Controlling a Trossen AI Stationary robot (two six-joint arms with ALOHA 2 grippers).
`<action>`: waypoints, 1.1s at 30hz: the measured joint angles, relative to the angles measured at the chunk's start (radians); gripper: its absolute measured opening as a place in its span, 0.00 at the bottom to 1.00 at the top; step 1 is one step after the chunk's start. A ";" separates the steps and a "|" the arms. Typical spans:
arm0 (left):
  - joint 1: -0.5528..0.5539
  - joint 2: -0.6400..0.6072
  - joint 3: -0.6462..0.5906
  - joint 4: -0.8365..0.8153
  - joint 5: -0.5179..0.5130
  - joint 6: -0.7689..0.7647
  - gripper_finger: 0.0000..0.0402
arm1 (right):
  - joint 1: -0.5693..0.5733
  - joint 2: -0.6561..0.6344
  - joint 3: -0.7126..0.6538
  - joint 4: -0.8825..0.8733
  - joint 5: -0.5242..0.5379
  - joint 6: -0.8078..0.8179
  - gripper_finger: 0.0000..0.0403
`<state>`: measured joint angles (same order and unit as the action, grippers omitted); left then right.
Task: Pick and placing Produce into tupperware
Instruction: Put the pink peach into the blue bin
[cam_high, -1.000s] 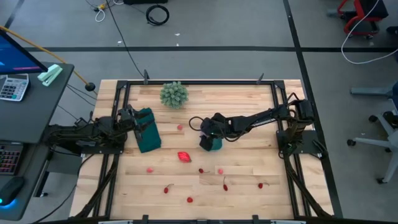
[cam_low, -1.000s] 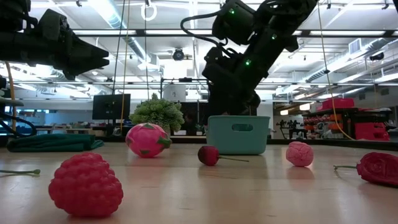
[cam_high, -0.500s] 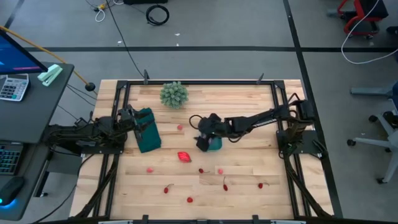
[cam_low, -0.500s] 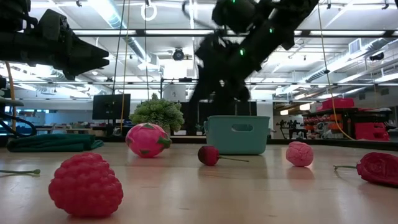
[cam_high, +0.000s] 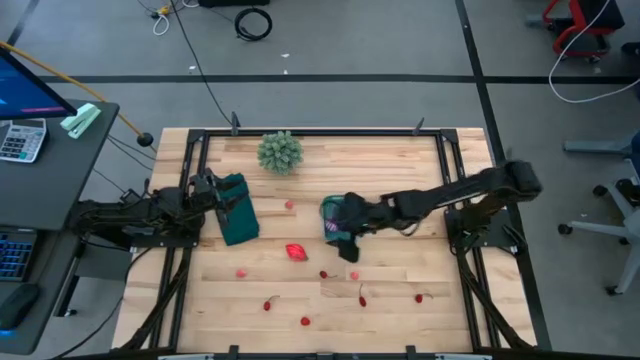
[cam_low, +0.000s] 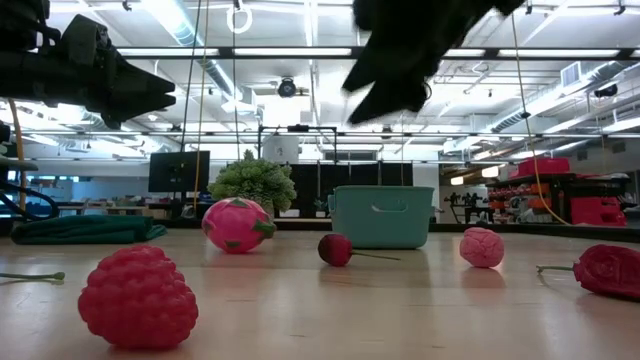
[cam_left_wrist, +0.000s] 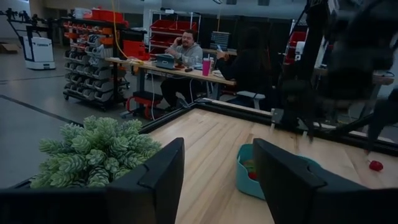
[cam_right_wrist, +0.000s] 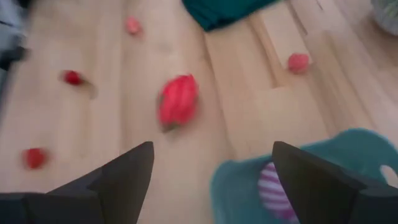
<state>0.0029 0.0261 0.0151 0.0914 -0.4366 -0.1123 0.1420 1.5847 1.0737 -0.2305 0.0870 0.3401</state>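
Observation:
The teal tupperware (cam_high: 331, 214) stands mid-table with a purple-striped piece (cam_right_wrist: 275, 190) inside it. Around it the produce lies loose on the wood: a big red fruit (cam_high: 296, 251), a cherry (cam_low: 336, 249), a raspberry (cam_low: 138, 297) and several small red and pink bits toward the near edge. My right gripper (cam_high: 349, 245) hangs open above the tub's near side (cam_right_wrist: 211, 186), slanting down, with nothing between its fingers. At the left edge my left gripper (cam_high: 214, 194) waits level and open (cam_left_wrist: 221, 180) beside a dark green flat piece (cam_high: 236, 210).
A spiky pale-green plant ball (cam_high: 279, 152) sits near the far edge. A black frame (cam_high: 320, 131) rims the wooden table. Bare wood lies to the right of the tub, under my right arm.
My right gripper has risen from down at the tub to well above it and has swung a little toward the table's near edge. The tub and the loose produce lie where they were.

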 joint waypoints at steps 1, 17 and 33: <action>0.000 0.000 0.000 0.000 0.000 0.000 0.48 | 0.007 -0.040 0.000 -0.025 0.001 0.005 0.84; 0.000 0.000 0.000 0.060 0.043 -0.113 0.50 | 0.165 -0.405 0.000 -0.335 0.248 -0.027 0.83; 0.001 0.086 0.001 0.015 0.074 -0.490 0.46 | 0.168 -0.422 0.000 -0.376 0.255 -0.158 0.84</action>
<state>0.0041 0.1124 0.0158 0.1066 -0.3622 -0.6026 0.3103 1.1625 1.0733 -0.6067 0.3420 0.1820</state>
